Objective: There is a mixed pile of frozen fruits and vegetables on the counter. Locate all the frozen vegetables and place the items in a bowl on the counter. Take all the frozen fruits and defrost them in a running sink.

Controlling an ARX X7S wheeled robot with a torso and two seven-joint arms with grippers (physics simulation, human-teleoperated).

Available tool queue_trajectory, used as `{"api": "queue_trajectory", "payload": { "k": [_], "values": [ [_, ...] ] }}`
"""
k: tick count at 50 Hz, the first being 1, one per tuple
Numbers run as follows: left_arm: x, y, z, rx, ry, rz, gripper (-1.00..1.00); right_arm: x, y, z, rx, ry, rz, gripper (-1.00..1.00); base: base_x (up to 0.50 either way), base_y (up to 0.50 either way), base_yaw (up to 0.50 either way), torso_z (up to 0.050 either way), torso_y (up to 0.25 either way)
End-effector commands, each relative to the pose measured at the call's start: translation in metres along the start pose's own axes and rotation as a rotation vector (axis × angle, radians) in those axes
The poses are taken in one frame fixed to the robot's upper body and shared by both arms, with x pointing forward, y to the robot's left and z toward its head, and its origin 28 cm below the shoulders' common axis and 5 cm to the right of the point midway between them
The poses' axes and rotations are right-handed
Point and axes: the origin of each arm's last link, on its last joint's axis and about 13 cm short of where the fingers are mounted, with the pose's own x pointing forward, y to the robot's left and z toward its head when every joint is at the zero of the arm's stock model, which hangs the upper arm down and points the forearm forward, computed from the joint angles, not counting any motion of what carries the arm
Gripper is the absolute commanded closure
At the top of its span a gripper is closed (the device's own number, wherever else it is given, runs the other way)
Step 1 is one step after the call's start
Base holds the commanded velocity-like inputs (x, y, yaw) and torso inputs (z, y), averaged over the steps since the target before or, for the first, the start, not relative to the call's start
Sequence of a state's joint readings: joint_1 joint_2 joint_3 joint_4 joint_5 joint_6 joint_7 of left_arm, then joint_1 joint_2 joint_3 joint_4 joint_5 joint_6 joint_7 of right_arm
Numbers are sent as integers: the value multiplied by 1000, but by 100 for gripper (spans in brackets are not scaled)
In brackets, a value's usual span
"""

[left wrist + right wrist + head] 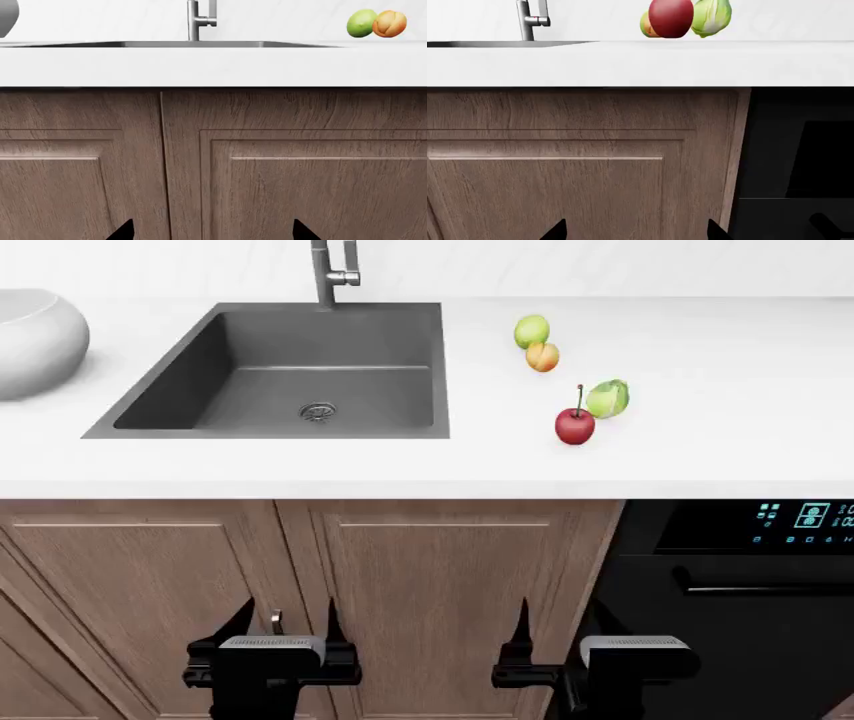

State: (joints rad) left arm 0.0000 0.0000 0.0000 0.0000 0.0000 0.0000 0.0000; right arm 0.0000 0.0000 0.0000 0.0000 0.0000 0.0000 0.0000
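We are holding both arms low in front of the cabinet doors [267, 570], well below the worktop [694, 455], so no step is truly in hand yet; nothing seems sorted. Our left pincer [291, 635] is standing with its tips apart and empty, and our right pincer [558, 635] is likewise spread and holding nothing. In the head view the four pieces are lying on the worktop at about one o'clock from us: the smooth green ball [531, 330] is touching the orange ball [542, 357], and nearer to us the cherry [575, 425] is sitting just beside the leafy sprout [609, 398]. The sink [287, 370] is waiting at eleven o'clock, with no water visibly running from the tap [334, 275]; the white bowl [38, 340] is sitting at ten o'clock, cut by the view's edge. We are judging that the next move calls for raising an arm above the worktop edge, probably the right one toward the cherry, and closing gently, since these round pieces are likely to roll.
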Motion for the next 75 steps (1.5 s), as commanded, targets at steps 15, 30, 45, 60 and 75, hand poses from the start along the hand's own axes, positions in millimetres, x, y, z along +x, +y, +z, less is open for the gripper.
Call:
{"api": "queue_trajectory", "payload": {
  "k": [15, 30, 45, 60, 75],
  "values": [
    [1, 1, 0, -8, -3, 18, -100, 1, 0, 0, -4, 0, -10, -100, 0, 0, 0, 0, 0],
    [1, 1, 0, -10, -11, 19, -100, 2, 0, -2, -4, 0, 5, -100, 0, -134, 0, 0, 0],
    [-4, -2, 12, -58, -15, -22, -100, 0, 2, 7, -13, -22, 9, -100, 0, -226, 0, 0, 0],
    [-22, -3, 197, -55, -311, -61, -100, -22, -5, 179, -95, -232, -181, -100, 0, 0, 0, 0, 0],
    [11, 3, 318, 36, -384, 84, -100, -27, -27, 330, -325, -330, -261, -100, 133, 0, 0, 0, 0]
  ]
}}
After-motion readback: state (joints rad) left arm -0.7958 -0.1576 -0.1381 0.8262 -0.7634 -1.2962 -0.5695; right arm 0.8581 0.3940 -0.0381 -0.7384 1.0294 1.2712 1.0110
